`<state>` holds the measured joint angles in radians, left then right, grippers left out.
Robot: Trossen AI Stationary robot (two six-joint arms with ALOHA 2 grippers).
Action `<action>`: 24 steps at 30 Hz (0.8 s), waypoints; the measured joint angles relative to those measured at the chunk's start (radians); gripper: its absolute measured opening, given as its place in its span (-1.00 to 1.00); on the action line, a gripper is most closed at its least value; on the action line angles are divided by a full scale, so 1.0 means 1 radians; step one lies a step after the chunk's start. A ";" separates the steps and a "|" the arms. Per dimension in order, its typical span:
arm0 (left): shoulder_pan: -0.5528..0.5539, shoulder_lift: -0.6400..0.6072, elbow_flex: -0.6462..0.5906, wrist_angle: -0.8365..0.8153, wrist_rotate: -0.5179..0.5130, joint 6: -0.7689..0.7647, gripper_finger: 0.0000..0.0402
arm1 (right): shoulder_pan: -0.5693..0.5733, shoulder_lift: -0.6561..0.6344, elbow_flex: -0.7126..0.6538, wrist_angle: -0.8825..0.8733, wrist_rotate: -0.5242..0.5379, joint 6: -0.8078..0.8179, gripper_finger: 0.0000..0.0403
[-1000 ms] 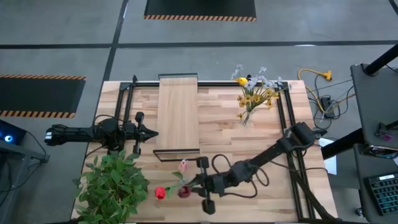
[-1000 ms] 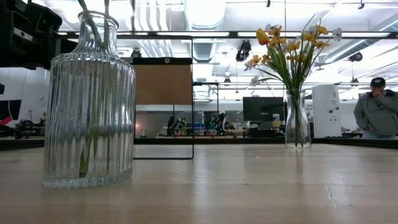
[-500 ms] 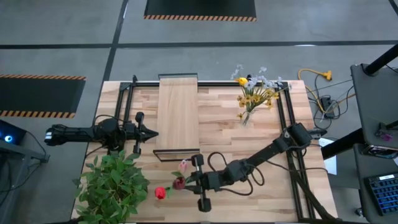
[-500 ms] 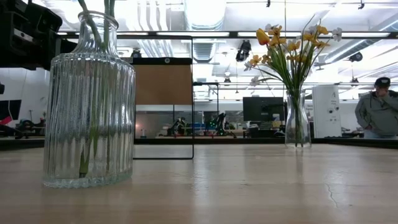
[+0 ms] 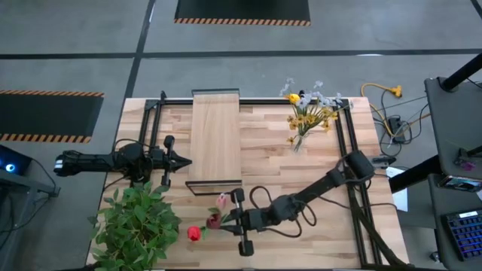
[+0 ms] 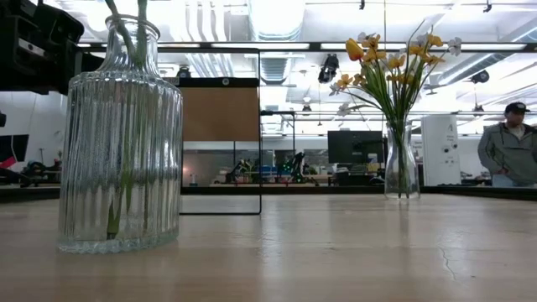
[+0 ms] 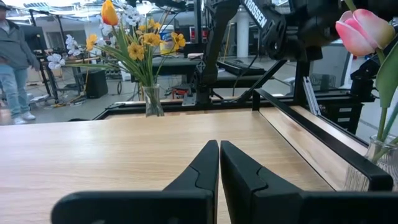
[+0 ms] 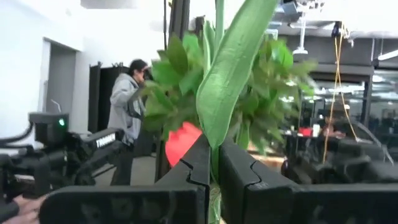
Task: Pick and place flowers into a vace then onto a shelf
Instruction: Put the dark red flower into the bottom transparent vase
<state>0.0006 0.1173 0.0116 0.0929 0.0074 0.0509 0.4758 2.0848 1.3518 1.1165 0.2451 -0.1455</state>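
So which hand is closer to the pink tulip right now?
Right. The right hand is right beside the pink tulip, shut on a flower stem not yet in that vase. The left hand waits farther off, beside the shelf.

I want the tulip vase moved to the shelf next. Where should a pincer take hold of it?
Grip the ribbed glass vase at its narrow neck, probably from the side, level. The body is broad and round, and the tulip stems rise out of the mouth, blocking a top approach.
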 joint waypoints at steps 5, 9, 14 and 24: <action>0.000 0.000 0.000 -0.001 0.000 0.000 -1.00 | -0.007 0.060 0.000 0.027 0.022 0.024 -0.96; 0.000 0.000 0.000 -0.002 0.000 0.000 -1.00 | -0.009 0.102 0.000 0.042 0.050 0.057 -0.96; 0.000 0.000 0.000 -0.005 0.000 0.000 -1.00 | -0.008 0.138 -0.011 0.045 0.094 0.070 -0.96; 0.000 0.000 0.000 -0.005 0.000 0.000 -1.00 | 0.001 0.152 -0.058 0.048 0.098 0.116 -0.94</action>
<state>0.0006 0.1177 0.0116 0.0883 0.0074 0.0508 0.4764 2.2364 1.2934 1.1643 0.3428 -0.0291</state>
